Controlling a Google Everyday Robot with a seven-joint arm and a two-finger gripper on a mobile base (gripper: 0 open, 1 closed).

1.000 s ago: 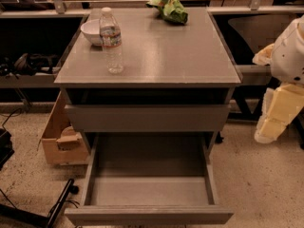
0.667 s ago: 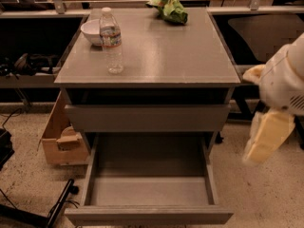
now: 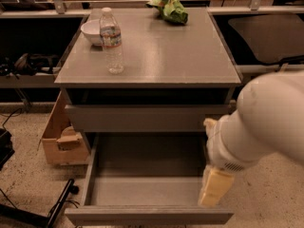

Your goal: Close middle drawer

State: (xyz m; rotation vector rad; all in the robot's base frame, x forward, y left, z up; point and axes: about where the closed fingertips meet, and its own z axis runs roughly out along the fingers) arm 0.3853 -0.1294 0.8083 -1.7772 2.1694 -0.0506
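Grey desk [image 3: 180, 56] with drawers, seen from the front and above.

Middle drawer [image 3: 142, 191]: pulled far out toward the camera, box floor bare and mostly in view, front panel at the lower edge of the frame. Task status: not done, and no closing travel is evident. The whole push remains.

Robot arm [image 3: 266, 118]: enters from the right and crosses over the drawer's right side.

Upper drawer front [image 3: 137, 118]: sits just under the desk top, near flush with a dark gap above it.

Cardboard box [image 3: 59, 137]: on the floor, left of the desk.

Pincer [image 3: 214, 189]: points down over the right front part of the open drawer, inside the front panel line. It is open. No contact with the panel is visible.

Judgement: the pincer must get to the outer face of the front panel before pushing.

On the desk top: water bottle [image 3: 112, 42], white bowl [image 3: 91, 31], green bag [image 3: 170, 9].
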